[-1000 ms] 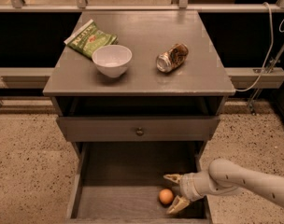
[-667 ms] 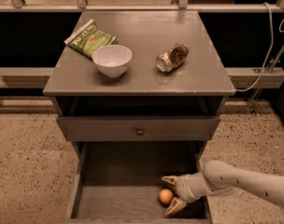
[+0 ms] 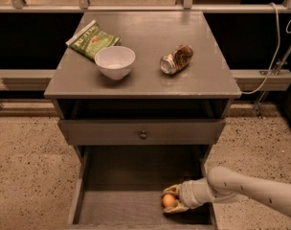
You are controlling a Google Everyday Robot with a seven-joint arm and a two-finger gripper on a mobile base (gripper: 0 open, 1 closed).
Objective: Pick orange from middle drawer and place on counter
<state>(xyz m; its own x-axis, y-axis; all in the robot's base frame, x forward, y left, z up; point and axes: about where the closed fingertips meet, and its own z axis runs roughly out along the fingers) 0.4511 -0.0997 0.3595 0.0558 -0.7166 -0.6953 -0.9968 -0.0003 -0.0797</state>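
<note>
The orange (image 3: 169,200) lies on the floor of the open middle drawer (image 3: 121,207), near its right front corner. My gripper (image 3: 172,200) reaches in from the right, low inside the drawer. Its two fingers sit above and below the orange and press against it. The orange still rests on the drawer floor. The counter (image 3: 145,80) is the grey top of the cabinet, above the drawers.
On the counter stand a white bowl (image 3: 115,61), a crushed can (image 3: 176,59) and a green chip bag (image 3: 92,40). A shut drawer front with a round knob (image 3: 143,134) overhangs the open drawer. A white cable (image 3: 274,47) hangs at the right. The floor is speckled.
My gripper has moved a little left over the orange and its fingers have drawn in around it. The orange has stayed in place.
</note>
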